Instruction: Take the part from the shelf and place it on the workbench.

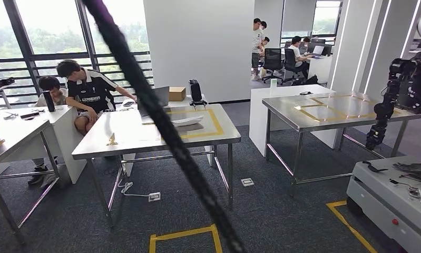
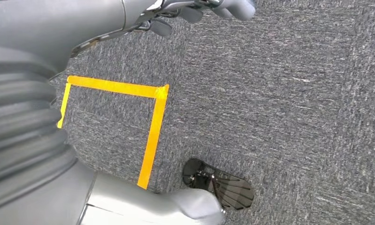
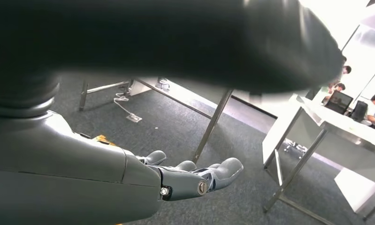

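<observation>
Part [image 1: 187, 120] on workbench [image 1: 145, 138] (centre)

Dark grey speckled carpet [image 2: 293, 93] with yellow tape [image 2: 152, 126] corner outlines. Steel-grey workbench [image 1: 145, 138], yellow tape rectangle [image 1: 211, 126] on its top, white part [image 1: 187, 120] inside. Grey right hand [image 3: 195, 176]. Black braided cable [image 1: 160, 121].

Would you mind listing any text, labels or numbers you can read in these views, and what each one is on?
White lettering across the chest of the dark shirt worn by the seated person at the left table: too small and blurred to read.
Nothing else in the views carries readable words, numbers or signs.
</observation>
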`<control>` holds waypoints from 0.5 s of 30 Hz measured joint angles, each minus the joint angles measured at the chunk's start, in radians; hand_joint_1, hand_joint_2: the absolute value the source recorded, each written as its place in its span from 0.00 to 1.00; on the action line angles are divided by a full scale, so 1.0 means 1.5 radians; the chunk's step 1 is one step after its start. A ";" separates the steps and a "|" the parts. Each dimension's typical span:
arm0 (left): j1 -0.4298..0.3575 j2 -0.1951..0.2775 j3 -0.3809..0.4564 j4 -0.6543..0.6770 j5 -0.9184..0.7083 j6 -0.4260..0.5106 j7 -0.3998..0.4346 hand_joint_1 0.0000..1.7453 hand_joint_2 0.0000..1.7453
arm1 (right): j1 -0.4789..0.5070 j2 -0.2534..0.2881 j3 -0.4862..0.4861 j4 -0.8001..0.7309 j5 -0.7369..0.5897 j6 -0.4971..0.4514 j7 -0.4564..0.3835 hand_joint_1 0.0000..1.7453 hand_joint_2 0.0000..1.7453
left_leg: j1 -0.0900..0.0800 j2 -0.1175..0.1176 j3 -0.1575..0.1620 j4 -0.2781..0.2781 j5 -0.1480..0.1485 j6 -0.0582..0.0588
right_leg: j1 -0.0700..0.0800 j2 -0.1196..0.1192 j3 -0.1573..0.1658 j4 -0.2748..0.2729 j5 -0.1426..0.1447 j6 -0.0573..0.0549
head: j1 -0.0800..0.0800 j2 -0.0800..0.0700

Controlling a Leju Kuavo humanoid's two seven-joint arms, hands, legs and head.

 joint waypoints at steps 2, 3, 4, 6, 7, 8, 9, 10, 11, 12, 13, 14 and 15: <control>0.000 0.000 0.000 0.000 0.000 -0.002 0.000 0.00 1.00 | 0.001 0.000 0.000 0.000 0.000 -0.002 0.000 0.00 1.00 | 0.000 0.000 -0.002 0.000 0.000 0.001 | 0.000 0.000 -0.001 0.000 0.000 0.000 | 0.000 0.000; 0.000 0.000 0.000 0.000 -0.001 -0.004 -0.001 0.00 1.00 | 0.002 0.000 -0.001 0.000 0.000 -0.002 0.000 0.00 1.00 | 0.000 0.000 -0.002 0.000 0.000 0.001 | 0.000 0.000 -0.002 0.000 0.000 0.000 | 0.000 0.000; 0.000 0.000 0.000 0.000 -0.001 -0.004 -0.001 0.00 1.00 | 0.003 0.000 -0.001 0.000 0.000 -0.002 0.000 0.00 1.00 | 0.000 0.000 -0.003 0.001 -0.001 0.001 | 0.000 0.000 -0.002 0.000 0.000 0.000 | 0.000 0.000; 0.000 0.000 0.000 0.000 -0.002 -0.005 -0.001 0.00 1.00 | 0.005 0.000 -0.001 0.000 0.000 -0.002 0.000 0.00 1.00 | 0.000 0.000 -0.004 0.001 -0.001 0.001 | 0.000 0.000 -0.003 0.000 0.000 0.000 | 0.000 0.000; 0.000 0.000 0.000 0.000 -0.002 -0.006 -0.001 0.00 1.00 | 0.007 0.000 -0.001 0.000 0.001 -0.002 0.000 0.00 1.00 | 0.000 0.000 -0.005 0.002 -0.002 0.001 | 0.000 0.000 -0.003 0.000 0.000 0.001 | 0.000 0.000; 0.000 0.000 0.000 0.000 -0.003 -0.008 -0.001 0.00 1.00 | 0.009 0.000 -0.002 -0.001 0.001 -0.002 0.000 0.00 1.00 | 0.000 0.000 -0.005 0.002 -0.002 0.001 | 0.000 0.000 -0.004 0.000 0.000 0.001 | 0.000 0.000; 0.000 0.000 0.000 0.000 -0.005 -0.009 -0.001 0.00 1.00 | 0.013 0.000 -0.003 -0.002 0.001 -0.002 -0.001 0.00 1.00 | 0.000 0.000 -0.006 0.002 -0.002 0.001 | 0.000 -0.001 -0.004 0.000 -0.001 0.001 | 0.000 0.000; 0.000 0.000 0.000 0.000 -0.006 -0.012 -0.002 0.00 1.00 | 0.017 0.000 -0.004 -0.004 0.001 -0.002 -0.001 0.00 1.00 | 0.000 0.000 -0.006 0.003 -0.003 0.002 | -0.001 -0.001 -0.004 0.000 -0.001 0.001 | 0.000 0.000; 0.000 0.000 0.000 0.000 -0.007 -0.014 -0.005 0.00 1.00 | 0.021 0.000 -0.005 -0.008 0.001 -0.001 -0.001 0.00 1.00 | 0.000 0.000 -0.006 0.003 -0.003 0.002 | -0.001 -0.001 -0.004 0.000 -0.001 0.001 | 0.000 0.000; 0.000 0.000 0.000 0.000 -0.008 -0.016 -0.008 0.00 1.00 | 0.026 0.000 -0.006 -0.011 0.000 -0.001 -0.001 0.00 1.00 | 0.000 0.000 -0.007 0.003 -0.003 0.002 | -0.001 -0.001 -0.004 0.000 -0.001 0.001 | 0.000 0.000; 0.000 0.000 0.000 0.000 -0.009 -0.017 -0.013 0.00 1.00 | 0.031 0.000 -0.008 -0.015 0.000 0.000 -0.001 0.00 1.00 | 0.000 0.000 -0.007 0.004 -0.003 0.002 | -0.001 -0.002 -0.004 0.000 0.000 0.001 | 0.000 0.000; 0.000 0.000 0.000 0.000 -0.009 -0.018 -0.018 0.00 1.00 | 0.036 0.000 -0.010 -0.018 0.000 0.001 -0.001 0.00 1.00 | 0.000 0.000 -0.007 0.004 -0.003 0.002 | -0.001 -0.002 -0.004 0.000 0.000 0.002 | 0.000 0.000; 0.000 0.000 0.000 -0.001 -0.009 -0.019 -0.023 0.00 0.75 | 0.040 0.000 -0.013 -0.019 -0.001 0.003 0.000 0.00 1.00 | 0.000 0.000 -0.007 0.004 -0.003 0.003 | -0.001 -0.001 -0.004 0.000 0.000 0.002 | 0.000 0.000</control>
